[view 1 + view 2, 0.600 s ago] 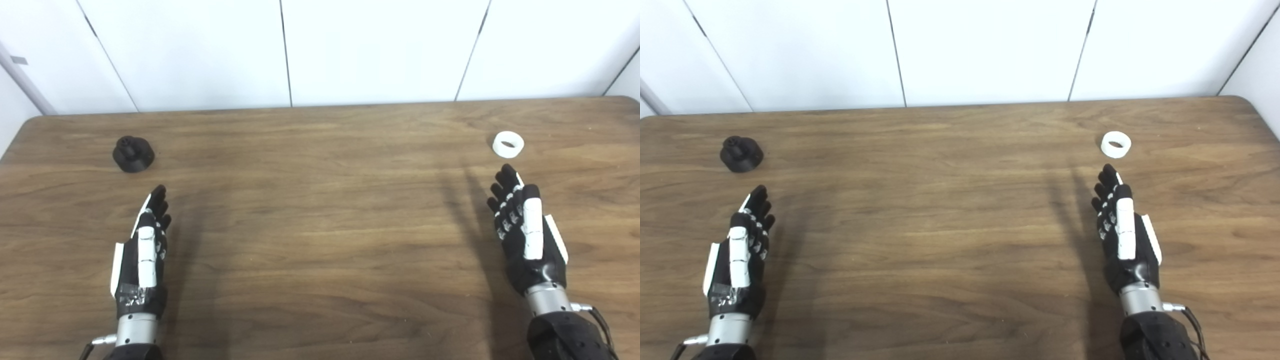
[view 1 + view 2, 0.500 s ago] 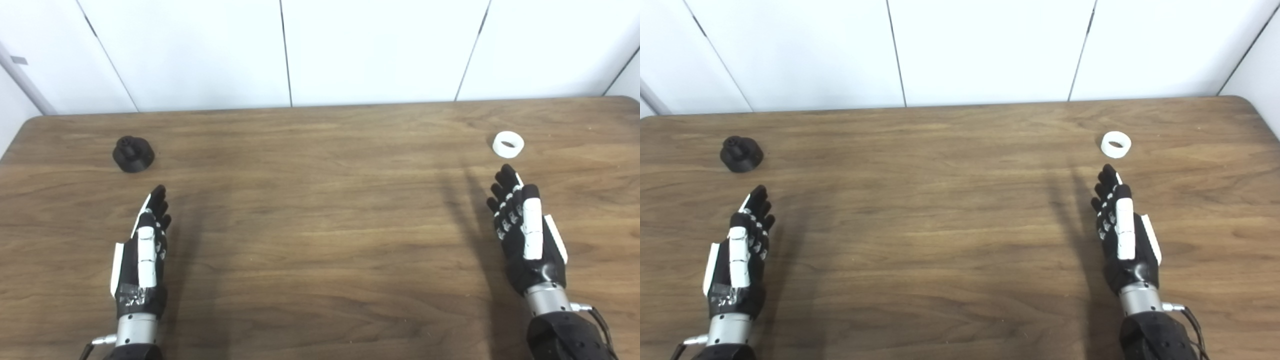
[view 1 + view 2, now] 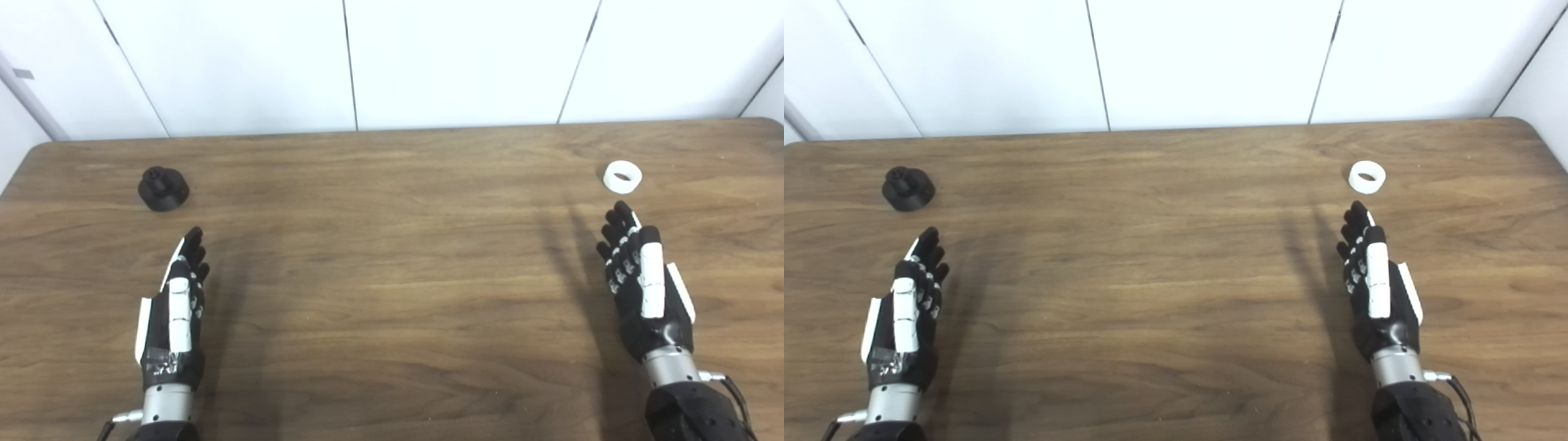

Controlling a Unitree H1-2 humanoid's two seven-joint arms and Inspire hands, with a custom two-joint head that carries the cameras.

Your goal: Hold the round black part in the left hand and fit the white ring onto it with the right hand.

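Hovering with fingers straight and empty, left hand (image 3: 174, 306) sat below black part (image 3: 163, 188) at upper left; right hand (image 3: 643, 282), likewise empty, sat nearer, just below white ring (image 3: 622, 176) at upper right.

**Black-and-white hands on metal wrists**

The left hand (image 3: 174, 306), a black jointed robot hand with white plastic plates, carries one long white segmented strip along its upper side and a white panel on its 9 o'clock edge. A patch of shiny grey tape wraps its base. Below sits a silver cylindrical metal wrist cuff (image 3: 166, 403) with a small stud at 9 o'clock.

The right hand (image 3: 643, 288), of matching black-and-white build, has its white panel on the 3 o'clock edge. Its silver wrist cuff (image 3: 672, 366) meets a black textured forearm cover (image 3: 695, 415), and a thin black cable (image 3: 735, 395) loops from a stud at 3 o'clock.
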